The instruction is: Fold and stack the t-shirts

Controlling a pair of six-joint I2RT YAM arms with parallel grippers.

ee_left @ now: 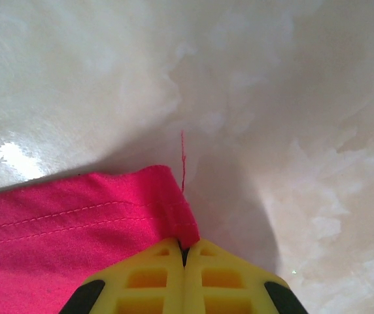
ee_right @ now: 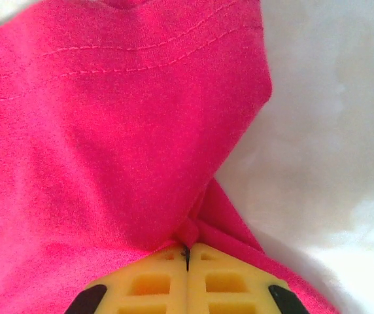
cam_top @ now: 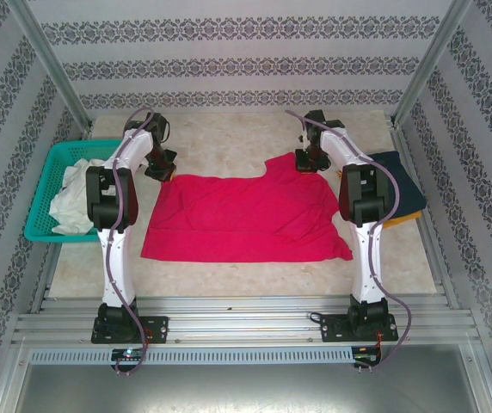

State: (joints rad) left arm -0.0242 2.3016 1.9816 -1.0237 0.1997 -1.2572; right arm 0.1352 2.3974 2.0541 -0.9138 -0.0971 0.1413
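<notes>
At the left edge of the worktop (cam_top: 229, 146): one teal mesh basket (cam_top: 44, 225), holding one crumpled white cloth (cam_top: 74, 202). Mid-worktop: one crimson-pink t-shirt (cam_top: 246, 219), spread fairly flat. On its far left corner, left hand (ee_left: 185, 252) pressed together, pinching the hem. On its far right corner, right hand (ee_right: 187, 254) likewise clamped on a bunched fold. By the right edge: one navy t-shirt (cam_top: 401, 185), lying over one yellow-orange t-shirt (cam_top: 396, 222), a mere sliver at the navy one's near edge.
</notes>
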